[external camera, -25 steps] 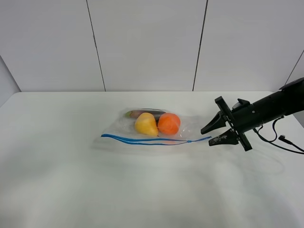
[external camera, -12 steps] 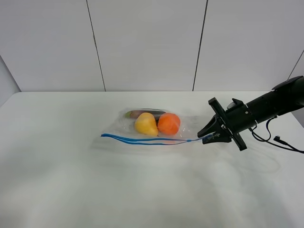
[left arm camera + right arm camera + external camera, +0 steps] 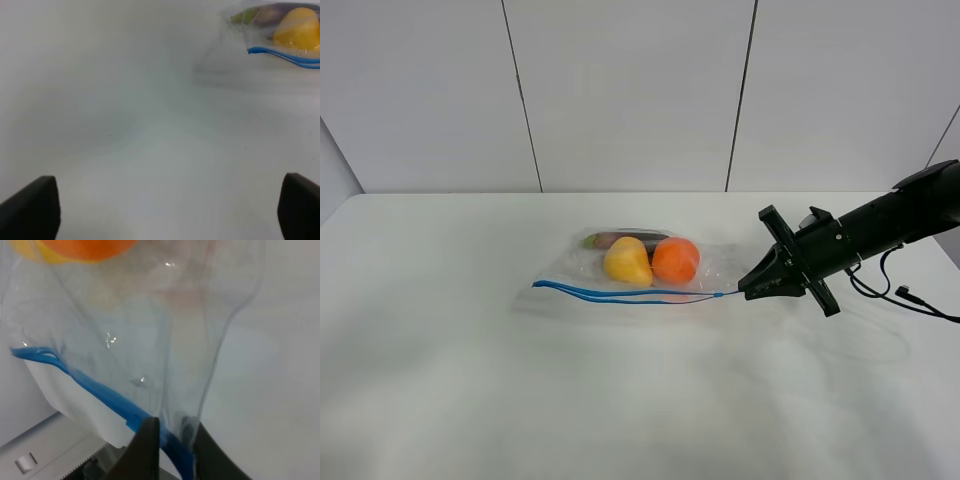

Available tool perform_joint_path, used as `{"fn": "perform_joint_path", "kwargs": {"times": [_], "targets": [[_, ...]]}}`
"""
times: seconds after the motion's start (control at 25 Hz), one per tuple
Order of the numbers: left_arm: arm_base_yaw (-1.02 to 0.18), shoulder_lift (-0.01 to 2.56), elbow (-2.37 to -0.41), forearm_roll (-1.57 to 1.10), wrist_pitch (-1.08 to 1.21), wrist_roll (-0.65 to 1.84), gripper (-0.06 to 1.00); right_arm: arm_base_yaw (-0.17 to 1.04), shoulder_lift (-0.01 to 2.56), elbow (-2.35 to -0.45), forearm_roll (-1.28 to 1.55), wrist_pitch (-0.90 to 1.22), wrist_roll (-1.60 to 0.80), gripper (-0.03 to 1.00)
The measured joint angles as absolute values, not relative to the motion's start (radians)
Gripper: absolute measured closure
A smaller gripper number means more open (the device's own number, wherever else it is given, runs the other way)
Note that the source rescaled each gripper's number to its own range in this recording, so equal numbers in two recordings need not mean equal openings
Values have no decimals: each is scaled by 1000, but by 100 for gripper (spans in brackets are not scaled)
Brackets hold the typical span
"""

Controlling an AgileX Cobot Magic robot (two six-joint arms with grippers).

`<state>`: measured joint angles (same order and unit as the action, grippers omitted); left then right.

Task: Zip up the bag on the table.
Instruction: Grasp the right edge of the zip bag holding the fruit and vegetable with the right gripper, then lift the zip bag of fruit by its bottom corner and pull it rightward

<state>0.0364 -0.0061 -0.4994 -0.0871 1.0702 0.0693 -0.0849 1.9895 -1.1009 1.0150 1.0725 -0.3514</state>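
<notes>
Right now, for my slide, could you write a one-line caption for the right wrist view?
Right gripper closed on the blue zipper strip at one end of the clear bag, orange fruit inside.

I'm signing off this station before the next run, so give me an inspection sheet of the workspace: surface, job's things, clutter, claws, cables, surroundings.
Surface: white matte table; no spills seen.
Job's things: clear bag lying flat, holding a yellow fruit, an orange fruit and a dark vegetable; its blue zipper strip shows two tracks apart, so not zipped.
Clutter: nothing seen.
Claws: right claw pinched on the bag's zipper end; left claw open above the table, apart from the bag.
Cables: black cable trailing from the right arm onto the table.
Surroundings: white panelled wall.
</notes>
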Motion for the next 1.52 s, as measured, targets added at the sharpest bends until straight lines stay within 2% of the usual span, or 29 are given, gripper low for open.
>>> {"fn": "perform_joint_path", "kwargs": {"times": [0.08, 0.2, 0.28, 0.76, 1.12, 1.52], "targets": [[36, -6, -499, -87, 1070, 69, -6, -85, 1989, -1101, 1015, 1073, -351, 81], [36, -6, -499, -87, 1070, 69, -6, -85, 1989, -1101, 1015, 1073, -351, 95], [36, -6, -499, -87, 1070, 69, -6, -85, 1989, -1101, 1015, 1073, -351, 96], [36, -6, -499, -87, 1070, 69, -6, -83, 1989, -1101, 1046, 1133, -417, 97], [36, -6, -499, -87, 1070, 69, -6, 10, 1989, -1101, 1131, 1162, -495, 97], [36, -6, -499, -87, 1070, 69, -6, 19, 1989, -1101, 1236, 1166, -573, 97]]}}
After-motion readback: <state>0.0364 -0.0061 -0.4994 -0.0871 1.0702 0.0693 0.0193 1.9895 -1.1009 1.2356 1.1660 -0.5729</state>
